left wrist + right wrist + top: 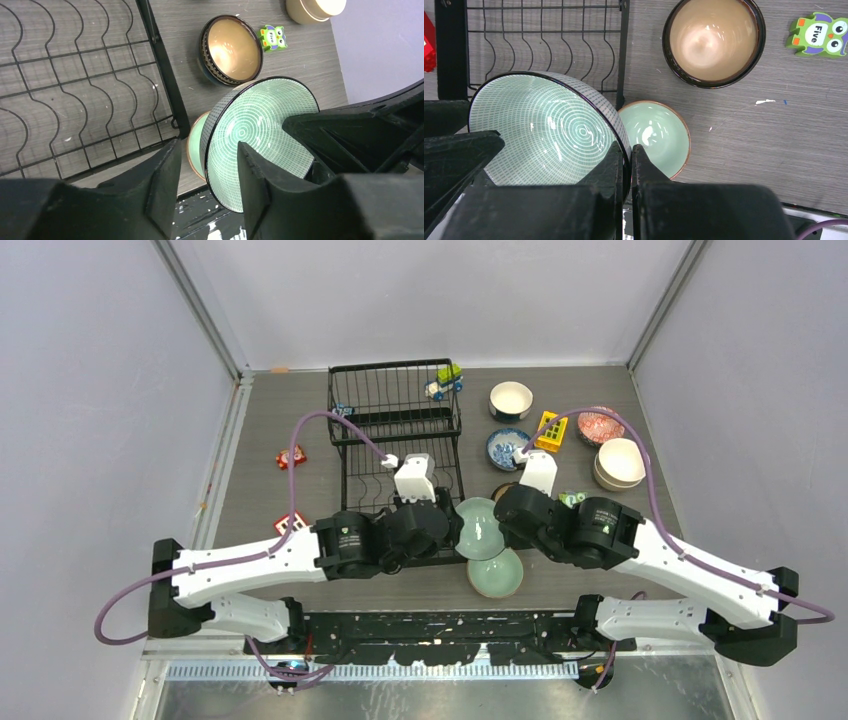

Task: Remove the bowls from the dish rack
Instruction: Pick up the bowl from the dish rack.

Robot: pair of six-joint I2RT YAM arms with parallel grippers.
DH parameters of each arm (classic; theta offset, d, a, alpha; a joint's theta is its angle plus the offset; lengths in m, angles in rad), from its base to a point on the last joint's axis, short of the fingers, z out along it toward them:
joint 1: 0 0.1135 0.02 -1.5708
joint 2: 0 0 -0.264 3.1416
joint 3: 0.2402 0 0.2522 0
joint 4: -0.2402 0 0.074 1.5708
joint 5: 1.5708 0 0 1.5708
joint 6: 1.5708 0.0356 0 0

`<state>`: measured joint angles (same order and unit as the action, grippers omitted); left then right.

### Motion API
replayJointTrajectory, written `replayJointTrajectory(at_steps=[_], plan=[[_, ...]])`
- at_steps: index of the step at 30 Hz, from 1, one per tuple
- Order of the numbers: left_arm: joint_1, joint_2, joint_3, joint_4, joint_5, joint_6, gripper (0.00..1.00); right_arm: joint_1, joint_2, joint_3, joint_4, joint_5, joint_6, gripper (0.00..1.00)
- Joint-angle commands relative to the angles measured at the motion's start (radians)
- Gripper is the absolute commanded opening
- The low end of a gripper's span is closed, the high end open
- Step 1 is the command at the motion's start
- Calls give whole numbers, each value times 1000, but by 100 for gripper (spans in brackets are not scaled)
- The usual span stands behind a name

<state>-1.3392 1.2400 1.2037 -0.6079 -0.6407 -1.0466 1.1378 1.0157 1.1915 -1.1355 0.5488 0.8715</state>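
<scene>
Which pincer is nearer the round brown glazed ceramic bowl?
Right. The right pincer grips the teal ringed ceramic bowl's rim beside the brown bowl; the left pincer is across, farther.

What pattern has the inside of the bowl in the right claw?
The bowl is pale green with concentric rings of fine dashes, clearest in the right wrist view.

plain green bowl (658,134) half hidden, cream bowls (304,12) cropped
</scene>
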Motion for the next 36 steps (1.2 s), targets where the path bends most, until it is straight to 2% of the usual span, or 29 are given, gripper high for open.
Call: replayJointTrajectory(at_steps=[1, 5, 8, 12, 16, 20, 23, 24, 29, 36], plan=[[6, 2, 3, 13, -23, -6, 42, 5, -2, 20, 66, 26, 42, 1], [9, 8, -2, 15, -25, -6, 44, 5, 0, 20, 72, 21, 44, 1], [12, 16, -5, 25, -17, 3, 35, 4, 5, 22, 74, 14, 43, 1], [13, 28, -5, 26, -9, 2, 34, 5, 10, 23, 74, 10, 39, 1], [15, 32, -13, 33, -1, 1, 20, 5, 13, 26, 74, 8, 36, 1], [19, 38, -9, 27, 7, 2, 16, 4, 16, 28, 74, 4, 32, 1], [20, 37, -13, 27, 14, 1, 2, 4, 15, 28, 74, 1, 28, 1], [21, 36, -11, 28, 16, 1, 0, 5, 13, 27, 73, 0, 24, 2], [20, 29, -12, 34, 31, 4, 0, 4, -6, 10, 98, -5, 7, 23], [20, 28, -5, 17, 27, -5, 0, 4, 13, 5, 86, -2, -10, 37]])
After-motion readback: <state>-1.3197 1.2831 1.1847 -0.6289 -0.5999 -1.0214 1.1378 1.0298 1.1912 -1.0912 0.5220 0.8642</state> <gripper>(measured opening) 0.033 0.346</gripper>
